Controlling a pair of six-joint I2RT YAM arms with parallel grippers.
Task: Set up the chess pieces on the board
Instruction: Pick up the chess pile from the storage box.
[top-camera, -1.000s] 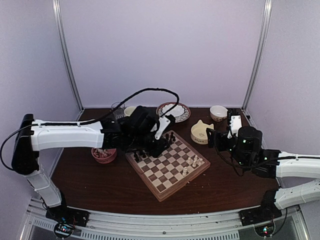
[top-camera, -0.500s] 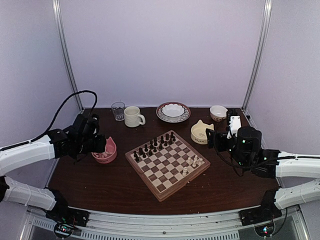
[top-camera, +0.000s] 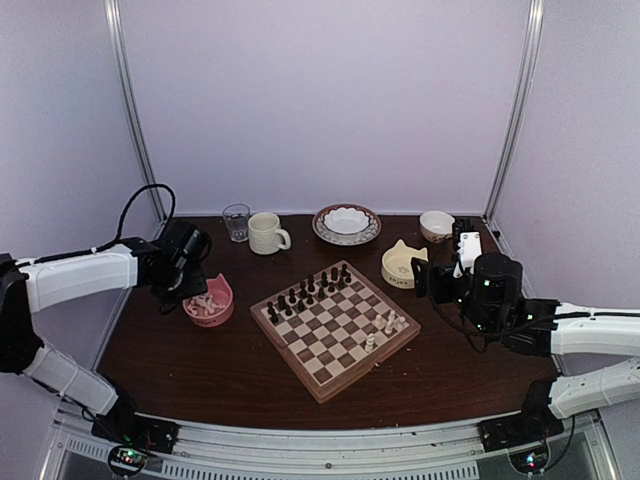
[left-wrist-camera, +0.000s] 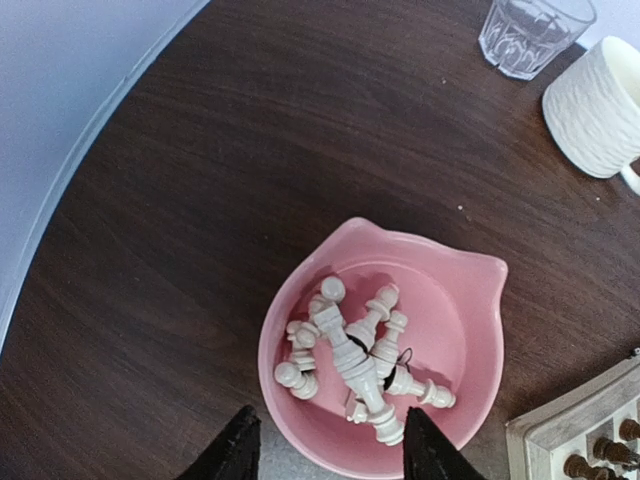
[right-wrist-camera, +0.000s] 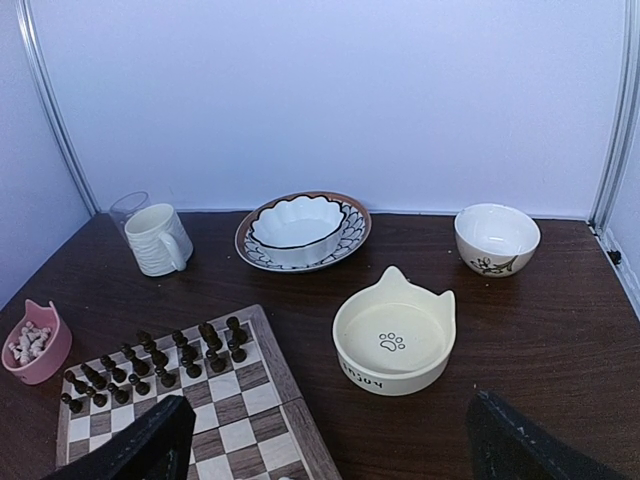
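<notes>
Board (top-camera: 318, 352), centre of tabletop (top-camera: 200, 370): dark pieces (top-camera: 305, 292) along its far-left edge; chess pieces (top-camera: 385, 325), I count perhaps four, near its right corner. Left gripper (left-wrist-camera: 328, 430), fingers apart, over pink bowl (left-wrist-camera: 450, 300) heaped with more. Right gripper (right-wrist-camera: 332, 405), spread wide, empty, facing cream cat-eared bowl (right-wrist-camera: 395, 378).

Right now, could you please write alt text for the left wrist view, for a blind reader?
A pink bowl of heaped cream-white chess pieces, the open left gripper above its near rim; glass, mug and board corner at the right.
</notes>
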